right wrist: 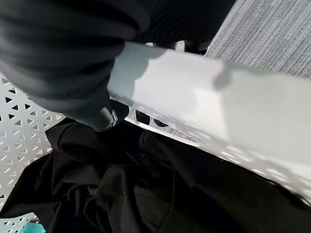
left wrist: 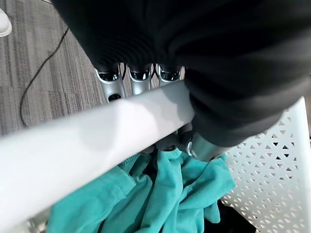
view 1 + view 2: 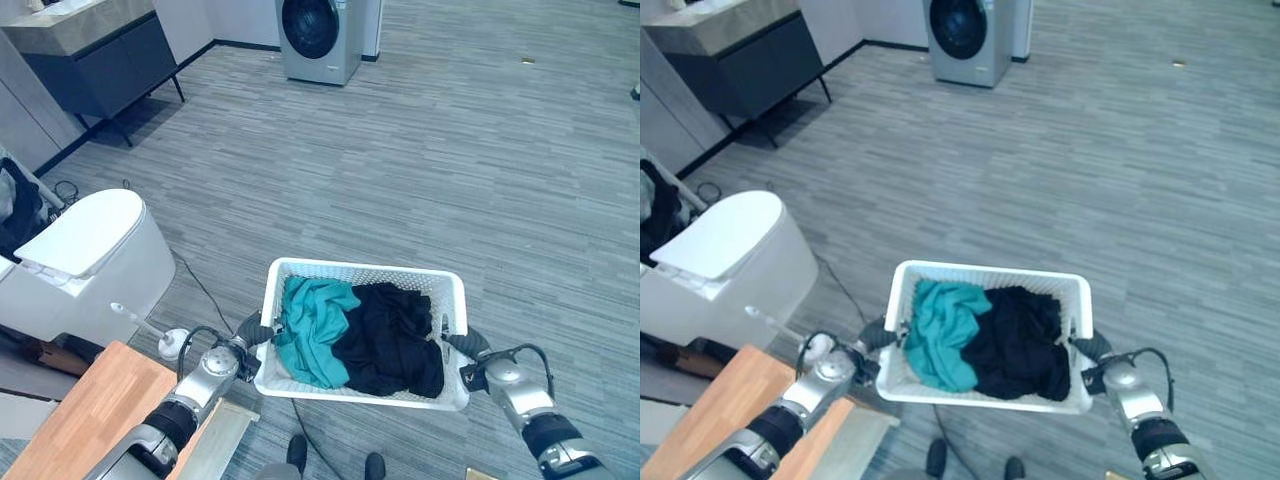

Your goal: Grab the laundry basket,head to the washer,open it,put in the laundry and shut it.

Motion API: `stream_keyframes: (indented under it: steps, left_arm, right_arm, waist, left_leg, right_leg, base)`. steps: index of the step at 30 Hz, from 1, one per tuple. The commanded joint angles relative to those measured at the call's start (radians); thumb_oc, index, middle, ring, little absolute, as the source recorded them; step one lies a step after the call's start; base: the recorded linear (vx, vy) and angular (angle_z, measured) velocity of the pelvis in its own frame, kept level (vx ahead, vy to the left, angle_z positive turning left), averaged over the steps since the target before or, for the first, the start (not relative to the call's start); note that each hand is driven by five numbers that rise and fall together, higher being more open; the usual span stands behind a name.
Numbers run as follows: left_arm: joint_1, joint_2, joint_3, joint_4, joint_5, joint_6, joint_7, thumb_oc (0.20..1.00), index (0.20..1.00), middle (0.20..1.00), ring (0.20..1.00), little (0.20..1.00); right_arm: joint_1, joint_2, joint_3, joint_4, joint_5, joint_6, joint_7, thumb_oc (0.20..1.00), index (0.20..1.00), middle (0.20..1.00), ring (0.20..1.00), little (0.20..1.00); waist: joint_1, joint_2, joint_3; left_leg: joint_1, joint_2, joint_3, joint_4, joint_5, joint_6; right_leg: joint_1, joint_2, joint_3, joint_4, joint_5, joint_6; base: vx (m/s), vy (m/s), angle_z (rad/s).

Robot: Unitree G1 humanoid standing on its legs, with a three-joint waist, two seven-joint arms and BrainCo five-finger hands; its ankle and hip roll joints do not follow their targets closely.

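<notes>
Gripping opposite rims of the laundry basket (image 3: 452, 290): left hand (image 2: 141, 73), right hand (image 1: 97, 92), fingertips hidden underneath.

sitting at left on grey plank floor (image 3: 450, 170): white toilet (image 3: 85, 260), lid closed. leaning beside it: toilet brush (image 3: 150, 330). standing at far left: dark vanity cabinet (image 3: 100, 60). showing at near left: wooden tabletop (image 3: 90, 415).

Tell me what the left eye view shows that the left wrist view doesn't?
The left eye view alone shows the washing machine far across the floor, the white toilet, the dark cabinet, the wooden tabletop, the black clothes and the right robot hand. Both show the left robot hand gripping the rim, the white laundry basket and the teal garment.
</notes>
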Motion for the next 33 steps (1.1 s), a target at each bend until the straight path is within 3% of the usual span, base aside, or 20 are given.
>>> stream_keyframes:
  steps: [1, 4, 5, 6, 8, 10, 11, 12, 15, 16, 18, 20, 22, 24, 25, 26, 29, 31, 32, 33]
  left_arm:
    - [-0.112, 0.052, 0.052, 0.064, 0.045, -0.05, -0.002, 0.2, 0.2, 0.2, 0.2, 0.2]
    - [-0.152, 0.049, 0.037, 0.06, 0.06, -0.047, -0.007, 0.2, 0.2, 0.2, 0.2, 0.2]
    - [-0.167, 0.044, 0.031, 0.062, 0.059, -0.045, -0.01, 0.2, 0.2, 0.2, 0.2, 0.2]
    - [-0.173, 0.043, 0.036, 0.064, 0.057, -0.041, -0.013, 0.2, 0.2, 0.2, 0.2, 0.2]
    - [-0.188, 0.048, 0.035, 0.065, 0.045, -0.035, -0.013, 0.2, 0.2, 0.2, 0.2, 0.2]
    - [-0.223, 0.052, 0.032, 0.126, 0.034, -0.035, -0.005, 0.2, 0.2, 0.2, 0.2, 0.2]
    - [-0.224, 0.052, 0.032, 0.127, 0.033, -0.035, -0.005, 0.2, 0.2, 0.2, 0.2, 0.2]
    - [-0.243, 0.059, 0.033, 0.155, 0.022, -0.038, 0.0, 0.2, 0.2, 0.2, 0.2, 0.2]
    - [-0.264, 0.061, 0.03, 0.178, 0.016, -0.043, 0.01, 0.2, 0.2, 0.2, 0.2, 0.2]
    - [-0.29, 0.064, 0.026, 0.217, 0.003, -0.048, 0.02, 0.2, 0.2, 0.2, 0.2, 0.2]
    - [-0.291, 0.064, 0.036, 0.236, -0.003, -0.057, 0.031, 0.2, 0.2, 0.2, 0.2, 0.2]
    - [-0.268, 0.066, 0.054, 0.233, -0.014, -0.07, 0.042, 0.2, 0.2, 0.2, 0.2, 0.2]
    - [-0.236, 0.082, 0.075, 0.214, -0.021, -0.073, 0.047, 0.2, 0.2, 0.2, 0.2, 0.2]
    - [-0.219, 0.09, 0.084, 0.206, -0.022, -0.077, 0.046, 0.2, 0.2, 0.2, 0.2, 0.2]
    - [-0.18, 0.103, 0.101, 0.194, -0.024, -0.082, 0.046, 0.2, 0.2, 0.2, 0.2, 0.2]
    - [-0.164, 0.106, 0.107, 0.187, -0.019, -0.084, 0.049, 0.2, 0.2, 0.2, 0.2, 0.2]
    - [-0.135, 0.114, 0.116, 0.172, -0.006, -0.074, 0.049, 0.2, 0.2, 0.2, 0.2, 0.2]
    - [-0.138, 0.117, 0.115, 0.18, 0.004, -0.069, 0.053, 0.2, 0.2, 0.2, 0.2, 0.2]
    - [-0.149, 0.106, 0.108, 0.197, 0.01, -0.065, 0.052, 0.2, 0.2, 0.2, 0.2, 0.2]
    - [-0.15, 0.106, 0.108, 0.197, 0.01, -0.065, 0.052, 0.2, 0.2, 0.2, 0.2, 0.2]
  right_arm:
    - [0.004, -0.132, -0.097, -0.156, 0.067, -0.081, 0.061, 0.2, 0.2, 0.2, 0.2, 0.2]
    - [0.078, -0.156, -0.135, -0.211, 0.08, -0.081, 0.069, 0.2, 0.2, 0.2, 0.2, 0.2]
    - [0.104, -0.164, -0.14, -0.229, 0.091, -0.075, 0.077, 0.2, 0.2, 0.2, 0.2, 0.2]
    - [0.115, -0.172, -0.143, -0.241, 0.1, -0.075, 0.085, 0.2, 0.2, 0.2, 0.2, 0.2]
    - [0.124, -0.202, -0.135, -0.269, 0.116, -0.067, 0.103, 0.2, 0.2, 0.2, 0.2, 0.2]
    - [0.093, -0.232, -0.109, -0.274, 0.141, -0.05, 0.11, 0.2, 0.2, 0.2, 0.2, 0.2]
    - [0.092, -0.232, -0.108, -0.273, 0.141, -0.05, 0.11, 0.2, 0.2, 0.2, 0.2, 0.2]
    - [0.048, -0.234, -0.08, -0.276, 0.159, -0.051, 0.11, 0.2, 0.2, 0.2, 0.2, 0.2]
    - [0.018, -0.229, -0.059, -0.271, 0.169, -0.054, 0.111, 0.2, 0.2, 0.2, 0.2, 0.2]
    - [-0.05, -0.211, -0.011, -0.25, 0.185, -0.071, 0.102, 0.2, 0.2, 0.2, 0.2, 0.2]
    - [-0.097, -0.171, 0.021, -0.223, 0.189, -0.08, 0.095, 0.2, 0.2, 0.2, 0.2, 0.2]
    - [-0.131, -0.117, 0.057, -0.207, 0.18, -0.087, 0.094, 0.2, 0.2, 0.2, 0.2, 0.2]
    - [-0.141, -0.067, 0.078, -0.215, 0.164, -0.087, 0.094, 0.2, 0.2, 0.2, 0.2, 0.2]
    - [-0.132, -0.049, 0.073, -0.222, 0.157, -0.088, 0.094, 0.2, 0.2, 0.2, 0.2, 0.2]
    - [-0.121, -0.011, 0.082, -0.222, 0.15, -0.1, 0.1, 0.2, 0.2, 0.2, 0.2, 0.2]
    - [-0.124, 0.008, 0.086, -0.214, 0.142, -0.104, 0.099, 0.2, 0.2, 0.2, 0.2, 0.2]
    - [-0.148, 0.042, 0.105, -0.186, 0.113, -0.103, 0.103, 0.2, 0.2, 0.2, 0.2, 0.2]
    - [-0.168, 0.06, 0.114, -0.164, 0.102, -0.104, 0.101, 0.2, 0.2, 0.2, 0.2, 0.2]
    - [-0.176, 0.058, 0.116, -0.156, 0.1, -0.1, 0.096, 0.2, 0.2, 0.2, 0.2, 0.2]
    - [-0.177, 0.058, 0.116, -0.156, 0.101, -0.1, 0.096, 0.2, 0.2, 0.2, 0.2, 0.2]
  waist:
    - [-0.012, -0.051, -0.031]
    - [-0.032, -0.078, -0.012]
    - [-0.038, -0.084, -0.004]
    - [-0.035, -0.096, 0.012]
    - [-0.027, -0.101, 0.039]
    - [-0.016, -0.099, 0.056]
    - [-0.017, -0.1, 0.054]
    - [0.005, -0.095, 0.05]
    - [0.014, -0.095, 0.051]
    - [0.033, -0.095, 0.05]
    - [0.05, -0.099, 0.046]
    - [0.062, -0.104, 0.025]
    - [0.082, -0.108, 0.004]
    - [0.089, -0.12, -0.001]
    - [0.111, -0.154, -0.026]
    - [0.115, -0.166, -0.03]
    - [0.101, -0.152, -0.03]
    - [0.087, -0.124, -0.017]
    - [0.057, -0.092, 0.002]
    - [0.056, -0.091, 0.001]
  left_leg:
    - [-0.035, 0.024, 0.052, 0.075, -0.043, -0.016]
    - [-0.074, 0.069, 0.051, 0.185, -0.04, -0.032]
    - [-0.083, 0.088, 0.051, 0.235, -0.023, -0.032]
    - [-0.129, 0.096, 0.036, 0.353, 0.037, -0.031]
    - [-0.228, 0.076, -0.003, 0.547, 0.087, -0.006]
    - [-0.334, 0.033, 0.016, 0.633, 0.05, 0.004]
    - [-0.336, 0.032, 0.016, 0.629, 0.054, 0.004]
    - [-0.363, -0.027, 0.002, 0.497, 0.029, 0.001]
    - [-0.355, -0.029, 0.001, 0.366, 0.048, -0.008]
    - [-0.371, -0.014, -0.013, 0.176, 0.081, -0.02]
    - [-0.386, -0.005, -0.038, 0.082, 0.089, -0.028]
    - [-0.374, 0.012, -0.005, 0.047, 0.11, -0.028]
    - [-0.364, 0.011, 0.012, 0.109, 0.132, -0.016]
    - [-0.369, -0.001, 0.022, 0.155, 0.127, -0.01]
    - [-0.354, -0.045, 0.061, 0.218, 0.074, 0.021]
    - [-0.331, -0.07, 0.081, 0.23, 0.042, 0.04]
    - [-0.233, -0.096, 0.084, 0.208, -0.022, 0.091]
    - [-0.157, -0.089, 0.082, 0.183, -0.042, 0.108]
    - [-0.086, -0.089, 0.048, 0.159, -0.053, 0.112]
    - [-0.087, -0.088, 0.046, 0.158, -0.051, 0.112]
  right_leg:
    - [-0.038, -0.024, -0.005, 0.12, -0.094, 0.031]
    - [-0.037, 0.014, 0.007, 0.151, -0.111, 0.003]
    - [-0.023, 0.035, 0.016, 0.151, -0.117, -0.011]
    - [-0.015, 0.047, 0.032, 0.155, -0.114, -0.021]
    - [-0.014, 0.068, 0.047, 0.162, -0.1, -0.036]
    - [0.004, 0.083, 0.067, 0.145, -0.111, -0.042]
    - [0.001, 0.082, 0.067, 0.144, -0.11, -0.042]
    - [0.024, 0.091, 0.094, 0.127, -0.121, -0.032]
    - [0.045, 0.096, 0.11, 0.121, -0.139, -0.028]
    - [0.078, 0.101, 0.129, 0.132, -0.169, -0.024]
    - [0.111, 0.101, 0.154, 0.139, -0.204, -0.018]
    - [0.167, 0.087, 0.177, 0.137, -0.23, -0.005]
    - [0.194, 0.064, 0.192, 0.169, -0.227, 0.004]
    - [0.197, 0.05, 0.192, 0.199, -0.208, 0.011]
    - [0.173, 0.018, 0.197, 0.312, -0.062, 0.07]
    - [0.154, 0.009, 0.188, 0.409, 0.035, 0.107]
    - [0.03, 0.01, 0.147, 0.669, 0.173, 0.161]
    - [-0.07, -0.01, 0.083, 0.776, 0.159, 0.143]
    - [-0.176, 0.003, 0.041, 0.771, 0.058, 0.103]
    - [-0.177, 0.004, 0.039, 0.77, 0.059, 0.102]
  base:
    - [-0.03, -0.166, 0.04]
    - [-0.02, -0.27, 0.11]
    - [0.02, -0.324, 0.08]
    - [-0.02, -0.311, 0.06]
    - [-0.04, -0.261, -0.06]
    - [0.06, -0.137, -0.26]
    - [0.21, 0.001, -0.45]
    - [0.17, 0.014, -0.47]
    - [0.28, 0.018, -0.54]
    - [0.28, 0.01, -0.48]
    - [0.55, 0.064, -0.47]
    - [0.68, 0.167, -0.63]
    - [0.65, 0.219, -0.58]
    - [0.52, 0.173, -0.46]
    - [0.69, 0.235, -0.47]
    - [0.81, 0.287, -0.69]
    - [0.56, 0.231, -0.18]
    - [0.59, 0.257, 0.14]
    - [0.49, 0.178, 0.32]
    - [0.49, 0.096, 0.54]
